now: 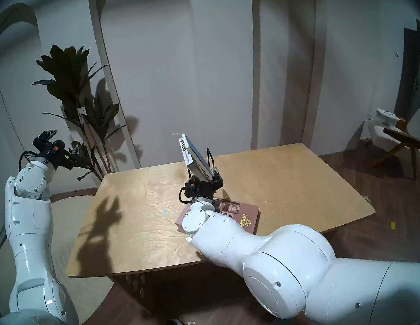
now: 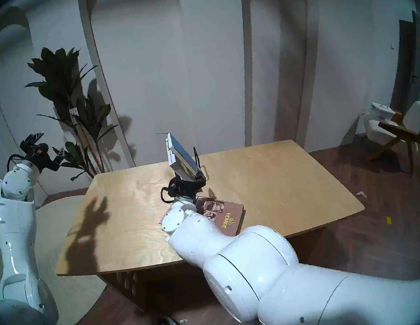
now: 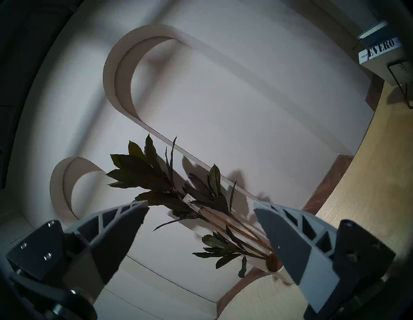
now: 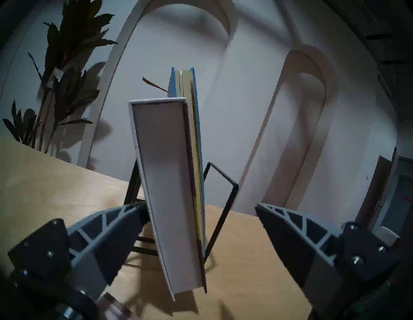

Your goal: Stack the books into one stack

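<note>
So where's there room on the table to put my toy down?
The table's whole left half is bare, and the far right corner past the wire rack too. The middle is crowded: standing books, the right tool, and the flat book.

Left arm, white segmented shell: raised off to the robot's left, elbow bent, forearm rising steeply to the wrist. Left claw (image 1: pixel 62 142), black body with grey ribbed fingers (image 3: pixel 116 225), points level and away from the robot; jaws stand wide apart with nothing between them.

Right arm, same white shell: reaches forward and inward from lower right, forearm low, wrist level. Right claw (image 4: pixel 201 243), black with grey ribbed fingers (image 4: pixel 297 234), points level and forward; jaws spread wide. Right-side finger hangs clear in air. Whether the left-side finger touches anything: can't tell.
</note>
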Action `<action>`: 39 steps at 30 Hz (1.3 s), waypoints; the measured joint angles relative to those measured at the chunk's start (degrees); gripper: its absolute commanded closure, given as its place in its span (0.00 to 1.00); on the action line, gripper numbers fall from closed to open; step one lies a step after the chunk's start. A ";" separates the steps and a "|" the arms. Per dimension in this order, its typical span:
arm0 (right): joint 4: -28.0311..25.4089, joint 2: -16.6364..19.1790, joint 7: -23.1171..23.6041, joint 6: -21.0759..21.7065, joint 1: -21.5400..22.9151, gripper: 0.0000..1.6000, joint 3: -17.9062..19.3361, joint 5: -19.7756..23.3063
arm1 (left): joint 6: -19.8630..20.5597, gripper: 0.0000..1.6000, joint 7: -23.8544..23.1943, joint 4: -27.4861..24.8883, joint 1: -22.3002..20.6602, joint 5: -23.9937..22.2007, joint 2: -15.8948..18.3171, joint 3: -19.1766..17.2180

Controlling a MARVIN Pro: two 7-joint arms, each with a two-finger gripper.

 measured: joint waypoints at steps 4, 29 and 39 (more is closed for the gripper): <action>0.19 0.07 1.44 -0.11 0.40 0.00 0.02 0.11 | -0.01 0.00 0.01 0.03 0.00 -0.04 0.04 0.04; 1.29 1.60 3.56 3.10 1.87 1.00 1.52 2.28 | -0.06 0.00 0.06 0.15 -0.03 -0.28 0.21 0.20; 1.01 1.70 0.09 0.28 1.35 1.00 -1.00 0.04 | -0.07 0.00 0.09 0.18 -0.03 -0.36 0.25 0.25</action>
